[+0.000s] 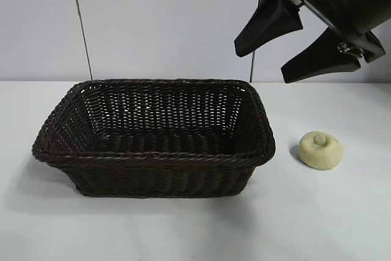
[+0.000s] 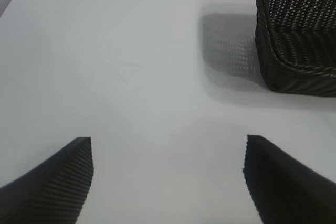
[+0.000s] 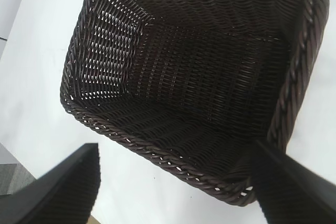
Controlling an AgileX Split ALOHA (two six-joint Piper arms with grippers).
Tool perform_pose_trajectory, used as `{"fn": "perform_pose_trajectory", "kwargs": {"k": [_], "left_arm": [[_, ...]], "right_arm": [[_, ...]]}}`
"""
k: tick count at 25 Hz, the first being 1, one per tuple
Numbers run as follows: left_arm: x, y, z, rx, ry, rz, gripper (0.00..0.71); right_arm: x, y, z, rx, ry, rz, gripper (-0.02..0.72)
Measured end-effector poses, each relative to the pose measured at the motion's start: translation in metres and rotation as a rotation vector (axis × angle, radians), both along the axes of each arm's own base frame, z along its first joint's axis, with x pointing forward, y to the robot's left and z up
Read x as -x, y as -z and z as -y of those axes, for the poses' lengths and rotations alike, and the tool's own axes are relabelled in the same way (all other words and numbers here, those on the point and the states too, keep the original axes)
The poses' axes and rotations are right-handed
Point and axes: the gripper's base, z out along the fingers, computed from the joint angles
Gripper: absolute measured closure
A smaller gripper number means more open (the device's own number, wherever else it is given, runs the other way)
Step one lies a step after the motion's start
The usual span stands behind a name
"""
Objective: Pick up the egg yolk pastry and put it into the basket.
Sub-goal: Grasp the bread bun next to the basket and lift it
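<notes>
The egg yolk pastry (image 1: 321, 150), small, round and pale yellow with a knob on top, sits on the white table just right of the basket (image 1: 153, 154). The dark brown wicker basket holds nothing; it also shows in the right wrist view (image 3: 131, 145) and the left wrist view (image 2: 294, 77). My right gripper (image 1: 261, 65) hangs open and empty high above the basket's right end, up and left of the pastry. My left gripper (image 2: 168, 153) is open and empty over bare table, apart from the basket; it is out of the exterior view.
The white table (image 1: 317, 224) runs around the basket on all sides. A pale wall with a thin dark vertical line (image 1: 81, 22) stands behind.
</notes>
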Motion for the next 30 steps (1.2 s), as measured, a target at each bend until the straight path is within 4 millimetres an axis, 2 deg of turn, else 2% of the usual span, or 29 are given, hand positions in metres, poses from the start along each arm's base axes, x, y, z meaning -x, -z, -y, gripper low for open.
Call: {"fn": "perform_pose_trajectory", "kwargs": {"k": [6, 9, 14, 22, 26, 30], "left_arm": [[0.0, 0.0, 0.0, 0.0, -0.001, -0.001, 0.139], [0.0, 0.0, 0.0, 0.0, -0.001, -0.001, 0.139], [0.0, 0.0, 0.0, 0.0, -0.001, -0.002, 0.139], [0.0, 0.0, 0.0, 0.0, -0.001, -0.002, 0.139], [0.0, 0.0, 0.0, 0.0, -0.001, -0.002, 0.139], [0.0, 0.0, 0.0, 0.0, -0.001, -0.002, 0.139]], "right_arm": [[0.0, -0.001, 0.0, -0.01, 0.012, -0.015, 0.136], [-0.003, -0.009, -0.001, -0.011, 0.014, -0.029, 0.136], [-0.019, -0.03, 0.0, 0.069, 0.021, -0.048, 0.136], [-0.048, -0.021, 0.006, 0.266, 0.025, -0.158, 0.136], [-0.058, -0.009, 0.023, 0.306, 0.077, -0.214, 0.136], [-0.067, -0.004, 0.054, 0.315, 0.165, -0.241, 0.136]]}}
